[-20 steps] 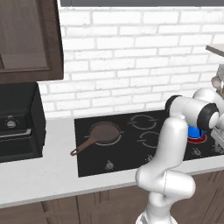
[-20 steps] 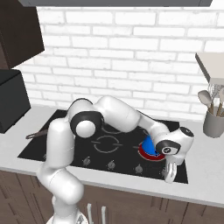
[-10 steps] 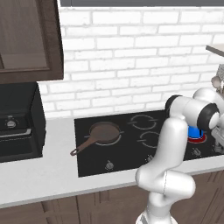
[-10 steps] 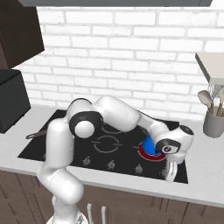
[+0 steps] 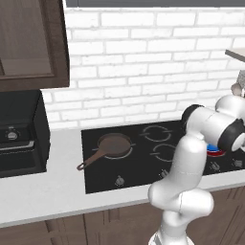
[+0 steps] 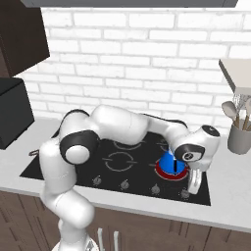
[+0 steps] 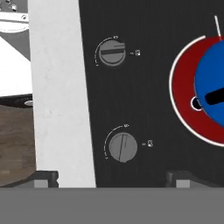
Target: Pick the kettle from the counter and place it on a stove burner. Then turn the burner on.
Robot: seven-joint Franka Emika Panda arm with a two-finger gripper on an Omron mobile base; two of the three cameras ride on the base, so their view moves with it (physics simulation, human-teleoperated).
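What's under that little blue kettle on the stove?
The kettle sits on a burner glowing red, a red ring showing round its base. The burner's middle is covered by the kettle.

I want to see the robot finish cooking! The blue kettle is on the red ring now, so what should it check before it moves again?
1. Kettle sits on a burner: ok, it rests on the front right ring.
2. Burner is on: ok, the ring under the kettle glows red.
3. Tool has let go of the kettle: ok, its tips stand apart with nothing between them, above the stove's front edge.
4. Knobs clear of the tool: ok, neither tip touches a knob.
5. Which knob runs this burner: cannot tell, the marks beside them are too small.
6. Skillet out of the way: ok, it lies on the far left burner.
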